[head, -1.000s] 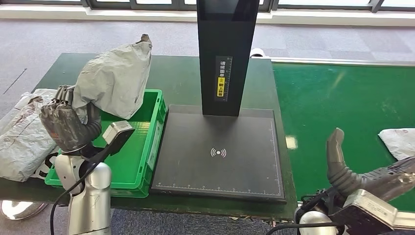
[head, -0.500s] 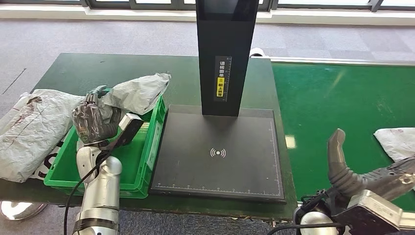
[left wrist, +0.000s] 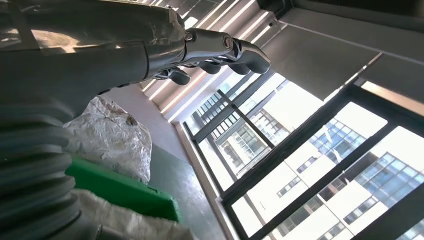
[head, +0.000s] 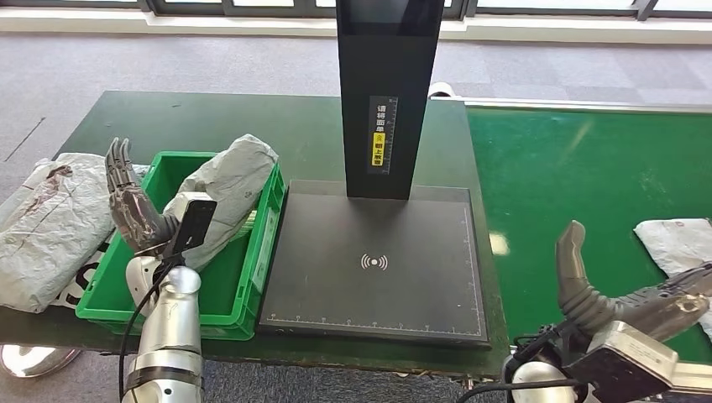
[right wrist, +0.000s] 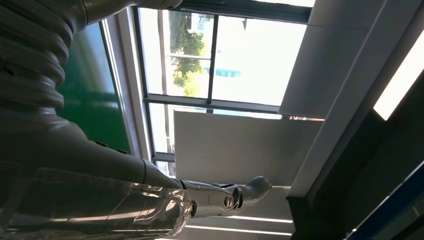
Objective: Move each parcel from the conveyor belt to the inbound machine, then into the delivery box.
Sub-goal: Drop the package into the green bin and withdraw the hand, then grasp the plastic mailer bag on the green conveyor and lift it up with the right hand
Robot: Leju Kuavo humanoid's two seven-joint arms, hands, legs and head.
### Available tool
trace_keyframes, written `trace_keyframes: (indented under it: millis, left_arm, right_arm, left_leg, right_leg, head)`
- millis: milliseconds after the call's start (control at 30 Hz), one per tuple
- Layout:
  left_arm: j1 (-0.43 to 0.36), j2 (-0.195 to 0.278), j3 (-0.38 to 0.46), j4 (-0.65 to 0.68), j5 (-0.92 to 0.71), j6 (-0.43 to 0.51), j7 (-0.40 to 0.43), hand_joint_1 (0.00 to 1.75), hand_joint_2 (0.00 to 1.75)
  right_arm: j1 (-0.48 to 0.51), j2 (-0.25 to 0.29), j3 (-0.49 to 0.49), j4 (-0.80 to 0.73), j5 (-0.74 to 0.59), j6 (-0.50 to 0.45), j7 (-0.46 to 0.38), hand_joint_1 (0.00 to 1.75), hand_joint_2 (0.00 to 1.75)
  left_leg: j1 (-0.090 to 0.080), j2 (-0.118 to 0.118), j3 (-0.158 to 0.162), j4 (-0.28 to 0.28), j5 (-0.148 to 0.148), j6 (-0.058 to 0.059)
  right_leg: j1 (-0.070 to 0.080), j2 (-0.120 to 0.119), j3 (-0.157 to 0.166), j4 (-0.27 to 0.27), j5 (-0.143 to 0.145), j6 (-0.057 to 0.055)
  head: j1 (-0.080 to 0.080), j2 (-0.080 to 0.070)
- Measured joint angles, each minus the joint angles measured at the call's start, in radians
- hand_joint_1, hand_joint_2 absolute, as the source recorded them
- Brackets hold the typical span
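1. The crumpled grey plastic mailer parcel [head: 225,191] looks light and soft. Its film skin sags and creases, so I judge it will fold and slide under a loose hold and is unlikely to break.
2. The best place to take it is probably across the bulging middle, where the fingers can wrap the padding. A pinch at a loose corner would likely let the film slip.
3. It is a pale grey, heavily wrinkled bag, lumpy and uneven, with no label I can make out.
4. It lies tilted inside the shallow green plastic delivery crate [head: 263,239], with its upper end leaning on the rim nearest the flat black scanner plate [head: 374,262].
5. The left hand [head: 133,206] is raised beside the parcel with fingers spread upward, holding nothing.
6. The right hand [head: 625,298] hangs low beside the green conveyor belt [head: 579,168], thumb raised and empty as far as I can tell.
7. Another white wrinkled mailer parcel [head: 682,242] waits on the belt, near the right hand.
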Motion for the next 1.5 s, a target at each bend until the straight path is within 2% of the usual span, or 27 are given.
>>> trace_keyframes:
  millis: [167,333,467,567,667,767,867,1000,1067,1300,1400,1500]
  left_arm:
    - [0.065,-0.003,-0.063,-0.153,0.291,0.0,-0.027,0.0,0.0]
    - [0.129,-0.004,-0.153,-0.297,0.409,0.0,-0.029,0.0,0.0]
    - [0.162,-0.003,-0.225,-0.384,0.532,-0.014,-0.029,0.0,1.75]
    - [0.21,0.012,-0.324,-0.478,0.741,-0.085,-0.029,0.0,1.75]
    - [0.276,0.031,-0.419,-0.562,0.89,-0.219,-0.029,0.0,1.75]
    - [0.329,0.04,-0.466,-0.615,0.937,-0.328,-0.029,0.0,1.75]
    - [0.348,0.044,-0.488,-0.633,0.965,-0.43,-0.029,0.0,1.75]
    - [0.372,0.045,-0.506,-0.616,1.024,-0.68,-0.028,0.0,1.75]
    - [0.384,0.046,-0.509,-0.597,1.036,-0.757,-0.027,0.0,1.75]
    - [0.393,0.046,-0.509,-0.54,1.041,-0.845,-0.027,0.0,1.75]
    - [0.397,0.045,-0.511,-0.505,1.048,-0.853,-0.027,0.0,1.75]
    - [0.401,0.045,-0.515,-0.469,1.043,-0.85,-0.026,0.0,1.75]
  right_arm:
    - [-0.005,0.0,-0.075,0.036,0.015,0.0,0.0,0.0,1.75]
    - [-0.019,0.0,-0.169,0.099,0.049,0.0,0.0,0.0,1.75]
    - [-0.053,0.0,-0.266,0.18,0.131,0.0,0.019,0.0,1.75]
    - [-0.142,-0.02,-0.442,0.349,0.382,0.0,0.071,0.0,1.75]
    - [-0.241,-0.082,-0.71,0.568,0.639,0.0,0.072,0.0,1.75]
    - [-0.299,-0.136,-0.916,0.728,0.75,0.0,0.079,0.0,1.75]
    - [-0.331,-0.16,-1.029,0.82,0.805,0.0,0.099,0.0,1.75]
    - [-0.357,-0.198,-1.141,0.904,0.889,0.0,0.16,0.0,1.75]
    - [-0.369,-0.225,-1.179,0.942,0.913,0.0,0.187,0.0,1.75]
    - [-0.402,-0.3,-1.239,1.049,0.969,0.0,0.254,0.0,1.75]
    - [-0.422,-0.331,-1.253,1.101,0.981,0.0,0.286,0.0,1.75]
    - [-0.448,-0.365,-1.266,1.171,0.95,0.0,0.284,0.0,1.75]
  left_leg:
    - [0.0,0.0,0.0,0.0,0.0,0.0]
    - [0.0,-0.002,-0.001,0.0,-0.001,0.001]
    - [0.0,-0.001,0.0,0.0,-0.001,0.001]
    - [0.0,-0.001,0.001,0.0,-0.001,0.001]
    - [-0.001,-0.009,0.001,0.001,0.0,0.003]
    - [-0.001,-0.014,-0.001,0.001,0.001,0.005]
    - [-0.001,-0.012,0.0,0.001,-0.001,0.004]
    - [-0.001,-0.011,0.0,0.001,-0.001,0.004]
    - [-0.001,-0.011,0.0,0.001,-0.001,0.004]
    - [-0.001,-0.008,0.0,0.001,-0.001,0.003]
    - [-0.001,-0.008,0.0,0.001,-0.001,0.004]
    - [-0.001,-0.008,0.0,0.001,-0.001,0.004]
  right_leg:
    - [0.0,0.0,0.0,0.0,0.0,0.0]
    - [0.0,-0.002,0.001,-0.001,-0.001,0.0]
    - [0.0,-0.001,0.001,-0.001,0.0,0.0]
    - [0.0,-0.002,0.002,-0.001,0.0,0.001]
    - [-0.001,-0.01,0.006,-0.003,0.0,0.002]
    - [-0.001,-0.014,0.007,-0.003,0.0,0.003]
    - [-0.001,-0.011,0.006,-0.004,0.0,0.003]
    - [-0.001,-0.011,0.006,-0.004,-0.001,0.003]
    - [0.0,-0.011,0.006,-0.003,-0.001,0.003]
    - [-0.001,-0.008,0.006,-0.003,-0.001,0.003]
    - [-0.001,-0.008,0.006,-0.003,-0.001,0.004]
    - [-0.001,-0.008,0.006,-0.003,-0.001,0.004]
  head:
    - [0.0,0.0]
    - [0.0,0.0]
    - [0.0,0.0]
    - [0.0,0.0]
    - [0.0,0.0]
    - [0.0,0.0]
    - [0.0,0.0]
    - [0.0,0.0]
    - [0.0,0.0]
    - [0.0,0.0]
    - [0.0,0.0]
    - [0.0,0.0]
